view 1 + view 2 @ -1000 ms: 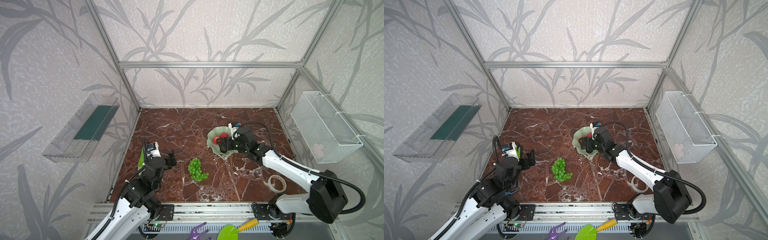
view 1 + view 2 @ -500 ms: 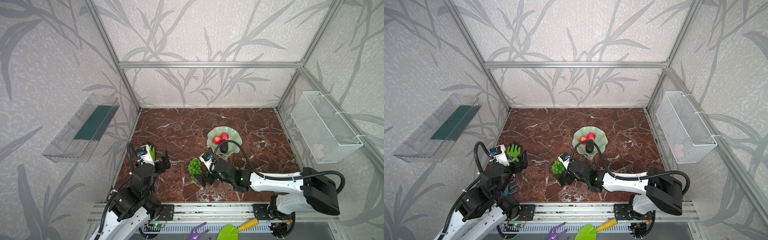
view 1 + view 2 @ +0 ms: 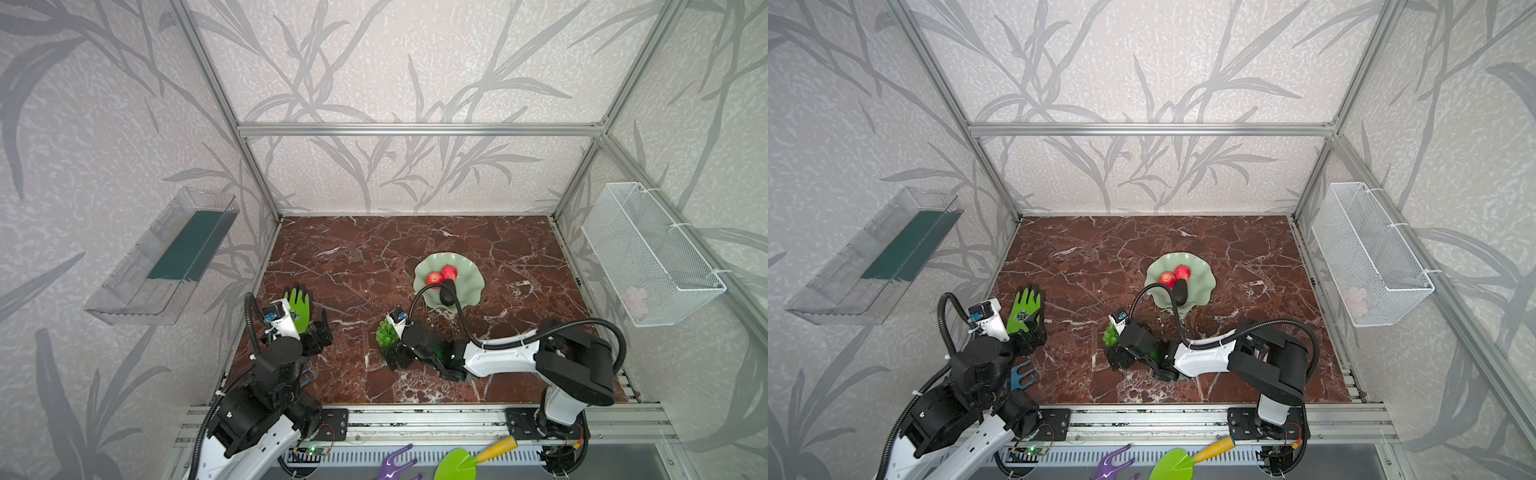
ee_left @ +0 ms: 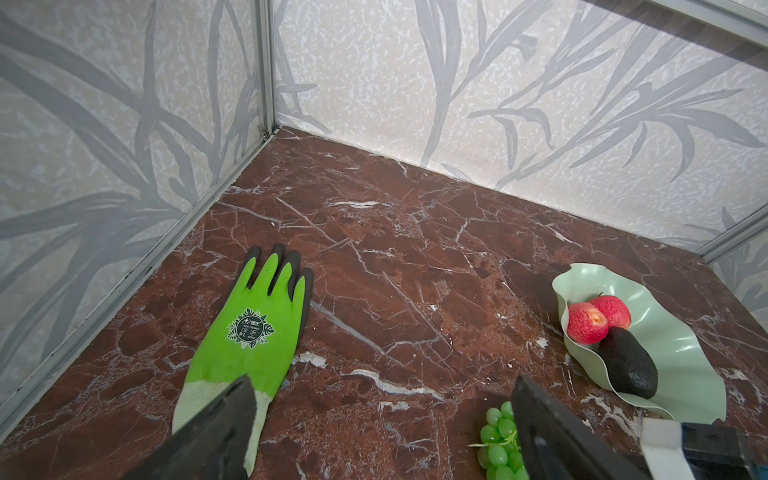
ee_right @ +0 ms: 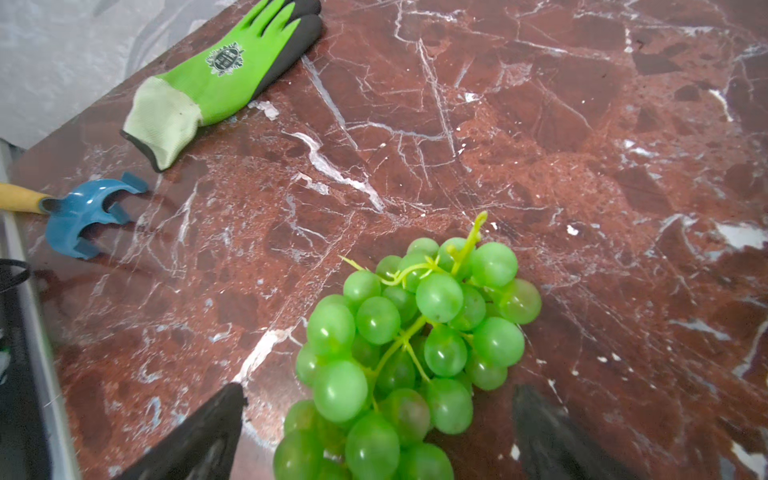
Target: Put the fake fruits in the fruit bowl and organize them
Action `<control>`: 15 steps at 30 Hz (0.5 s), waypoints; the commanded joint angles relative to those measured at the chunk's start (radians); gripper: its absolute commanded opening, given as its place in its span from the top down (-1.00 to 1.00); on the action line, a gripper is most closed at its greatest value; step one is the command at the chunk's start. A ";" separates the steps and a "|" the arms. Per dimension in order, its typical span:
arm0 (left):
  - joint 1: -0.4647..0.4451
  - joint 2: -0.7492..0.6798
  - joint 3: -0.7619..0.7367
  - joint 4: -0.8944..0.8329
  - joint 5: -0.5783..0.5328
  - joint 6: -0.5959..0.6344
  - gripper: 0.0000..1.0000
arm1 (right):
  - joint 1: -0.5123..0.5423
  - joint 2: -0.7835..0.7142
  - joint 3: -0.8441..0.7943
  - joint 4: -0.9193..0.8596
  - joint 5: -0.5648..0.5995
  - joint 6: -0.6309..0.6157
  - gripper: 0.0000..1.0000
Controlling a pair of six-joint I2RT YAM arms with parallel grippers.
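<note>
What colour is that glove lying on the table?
Bright green glove, black fingertips, pale cuff; clearest in the left wrist view.

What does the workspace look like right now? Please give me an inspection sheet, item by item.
Surface: veined brown marble tabletop.
Job's things: two red fruits and avocado in the fruit bowl; grapes on the tabletop, outside it.
Clutter: green glove, blue rake.
Grippers: right gripper open, straddling the grapes; left gripper open, empty.
Cables: right arm's black cable arcs over the fruit bowl.
Surroundings: wire basket and clear tray on the walls.
</note>
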 commanded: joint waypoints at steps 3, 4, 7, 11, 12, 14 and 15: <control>0.005 -0.005 0.028 -0.033 -0.035 -0.017 -0.92 | 0.006 0.068 0.035 0.012 0.070 0.044 -0.99; 0.005 -0.005 0.027 -0.030 -0.035 -0.015 -0.92 | 0.005 0.080 0.039 0.012 0.073 0.048 -0.99; 0.006 0.001 0.027 -0.024 -0.038 -0.008 -0.92 | 0.005 0.112 0.053 0.011 0.072 0.053 -1.00; 0.006 0.007 0.028 -0.025 -0.034 -0.008 -0.92 | 0.004 0.139 0.063 0.018 0.062 0.063 -0.94; 0.005 0.007 0.028 -0.026 -0.034 -0.009 -0.92 | 0.005 0.143 0.062 0.022 0.060 0.067 -0.91; 0.005 0.004 0.027 -0.027 -0.034 -0.012 -0.92 | 0.005 0.149 0.058 0.033 0.052 0.071 -0.81; 0.005 0.006 0.026 -0.026 -0.035 -0.012 -0.92 | 0.005 0.151 0.056 0.035 0.051 0.074 -0.78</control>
